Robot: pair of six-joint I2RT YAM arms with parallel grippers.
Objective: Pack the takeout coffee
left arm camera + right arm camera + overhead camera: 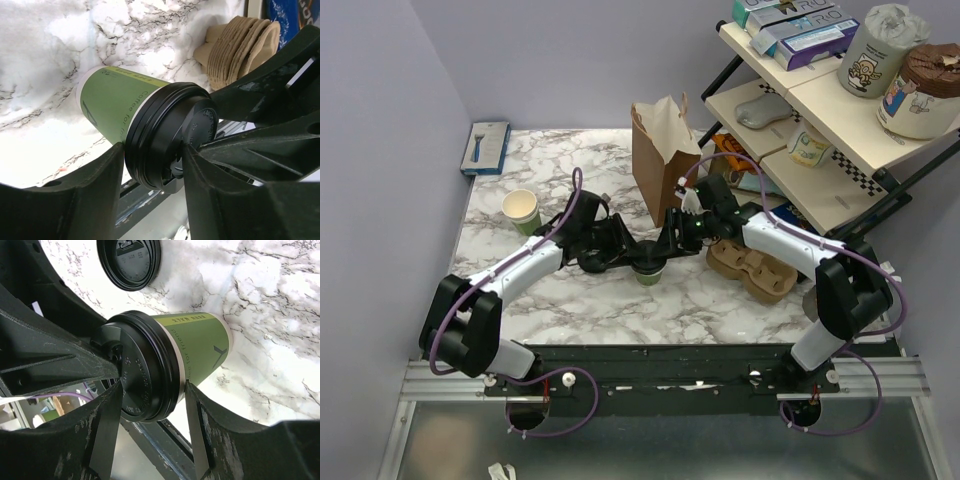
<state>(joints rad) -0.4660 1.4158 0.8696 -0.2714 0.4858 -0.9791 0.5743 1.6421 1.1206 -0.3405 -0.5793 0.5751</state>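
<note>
The takeout coffee (648, 275), a green cup with a black lid, stands mid-table between both grippers. My left gripper (632, 258) reaches it from the left and my right gripper (666, 250) from the right. In the left wrist view the cup (112, 102) sits between my fingers and the gripper (154, 165) is part open around its lid. In the right wrist view the gripper (150, 405) is closing on the lid rim of the cup (197, 342). The brown paper bag (665, 150) stands open behind them.
A lidless green cup (521, 210) stands at left. The brown pulp cup tray (752, 268) lies right of the grippers, also in the left wrist view (240, 47). A spare black lid (129, 262) lies on the marble. A shelf rack (820, 110) is at the right.
</note>
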